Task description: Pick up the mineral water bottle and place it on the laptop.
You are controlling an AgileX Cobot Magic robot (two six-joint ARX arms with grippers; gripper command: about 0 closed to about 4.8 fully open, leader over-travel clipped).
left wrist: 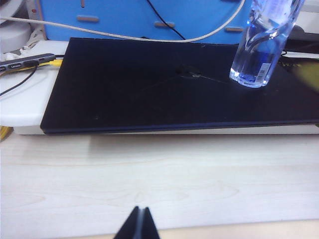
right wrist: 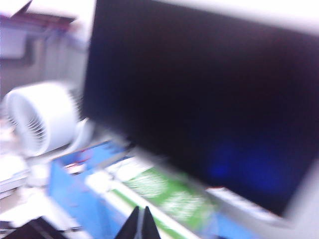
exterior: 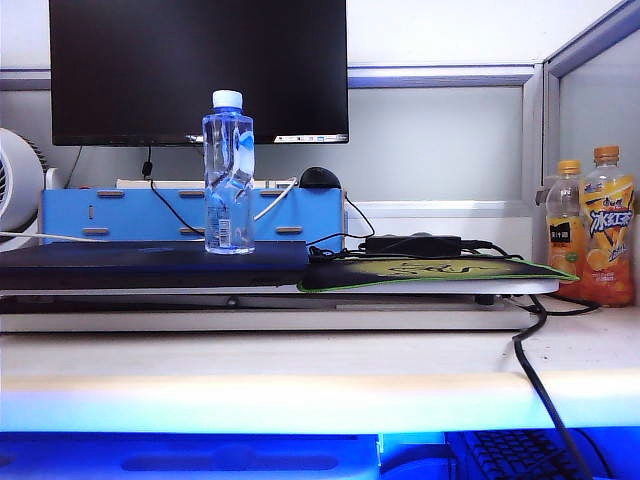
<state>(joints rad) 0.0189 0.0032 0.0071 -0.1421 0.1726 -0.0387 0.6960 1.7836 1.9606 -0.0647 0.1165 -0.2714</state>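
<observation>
Standing on laptop point(left wrist: 149, 84), mineral water bottle point(left wrist: 261, 45) well clear of both closed jaws.

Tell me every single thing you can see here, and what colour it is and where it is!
mineral water bottle: one, clear with white cap, upright on the laptop
laptop: one, dark navy, shut, on the desk
monitor: one, black, behind
blue box: one, behind the laptop
fan: one, white, far left
mouse mat: one, green-edged, right of the laptop
yellow drink bottles: two, orange caps, far right
black cable: one, trailing off the desk
left pincer: shut, above bare desk before the laptop
right pincer: shut, empty, facing the monitor; blurred
</observation>
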